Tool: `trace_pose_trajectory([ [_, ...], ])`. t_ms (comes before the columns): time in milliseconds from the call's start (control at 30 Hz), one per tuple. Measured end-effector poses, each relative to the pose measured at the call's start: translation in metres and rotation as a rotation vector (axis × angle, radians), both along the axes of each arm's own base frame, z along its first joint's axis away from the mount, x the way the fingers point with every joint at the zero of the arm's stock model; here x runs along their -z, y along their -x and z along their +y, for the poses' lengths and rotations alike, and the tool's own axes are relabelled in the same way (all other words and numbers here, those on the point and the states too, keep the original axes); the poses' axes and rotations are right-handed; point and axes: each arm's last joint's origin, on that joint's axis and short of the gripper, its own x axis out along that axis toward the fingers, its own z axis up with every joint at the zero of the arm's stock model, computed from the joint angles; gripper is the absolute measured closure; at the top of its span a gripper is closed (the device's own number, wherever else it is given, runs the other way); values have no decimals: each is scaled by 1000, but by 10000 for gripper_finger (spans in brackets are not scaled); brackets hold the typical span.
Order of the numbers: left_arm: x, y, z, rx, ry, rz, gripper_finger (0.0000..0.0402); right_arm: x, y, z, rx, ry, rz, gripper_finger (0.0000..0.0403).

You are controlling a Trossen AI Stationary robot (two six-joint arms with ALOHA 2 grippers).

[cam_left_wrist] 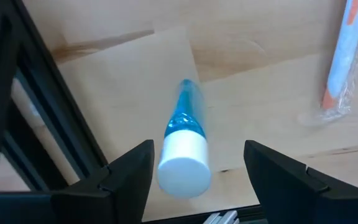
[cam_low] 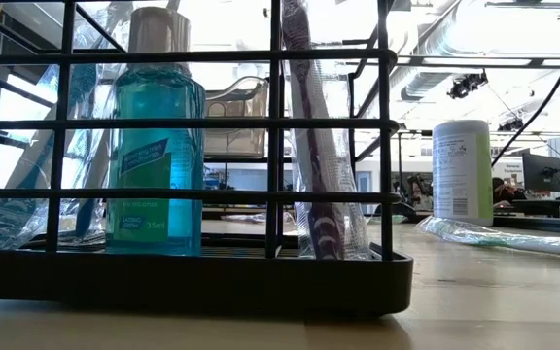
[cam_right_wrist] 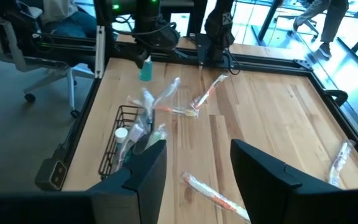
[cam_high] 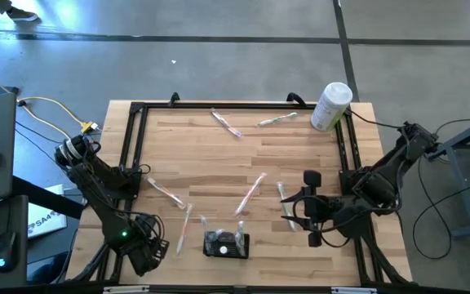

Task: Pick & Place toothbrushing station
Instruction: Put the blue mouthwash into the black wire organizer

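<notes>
Looking straight down from the high camera, I see the toothbrushing station (cam_high: 226, 244) sitting at the near edge of the wooden table (cam_high: 219, 159), a low black wire holder with a few items standing in it. My left gripper (cam_high: 155, 251) hangs just beside it toward my left, close to the table's black frame (cam_high: 131, 139); from up here I cannot tell how wide its jaws stand. My right gripper (cam_high: 295, 210) hovers over the table toward my right of the station, its two fingers spread apart with nothing between them. Wrapped toothbrushes (cam_high: 250, 194) lie scattered across the wood, and a white cylindrical container (cam_high: 330, 106) lies in the far right corner.

At table height the station (cam_low: 183, 282) fills the picture: its dark base and wire bars hold a blue mouthwash bottle (cam_low: 154, 156) and a wrapped purple toothbrush (cam_low: 317, 165), both upright. The white container (cam_low: 463, 172) stands on the table far behind.

Through my left wrist camera my left gripper (cam_left_wrist: 197, 168) has its jaws open wide. Between the fingers shows a small blue bottle with a white cap (cam_left_wrist: 184, 149); neither finger touches it. An orange-and-white wrapped toothbrush (cam_left_wrist: 342, 59) lies on the wood beyond.

Through my right wrist camera my right gripper (cam_right_wrist: 197, 168) is open and empty, above the table, with a wrapped toothbrush on the wood in view between its fingers. The station (cam_right_wrist: 128, 140) stands ahead by the table's edge.
</notes>
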Motion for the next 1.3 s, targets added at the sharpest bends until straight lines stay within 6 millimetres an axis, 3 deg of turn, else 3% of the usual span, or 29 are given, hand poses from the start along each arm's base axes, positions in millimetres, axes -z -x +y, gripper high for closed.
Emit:
trace_pose_trajectory([
  [200,3,1,1,0,-7,4,179,0,-1,-1,5,-3,1,232],
  [567,3,1,2,10,-15,15,309,0,-2,-3,11,-2,-1,232],
  [867,0,-2,-4,12,42,-19,309,0,-2,-3,10,1,0,232],
  [1033,-23,-8,-11,11,88,-51,309,0,-2,-2,9,2,1,232],
  [1300,-95,-16,-19,-12,142,-181,309,1,2,2,-9,-1,6,232],
])
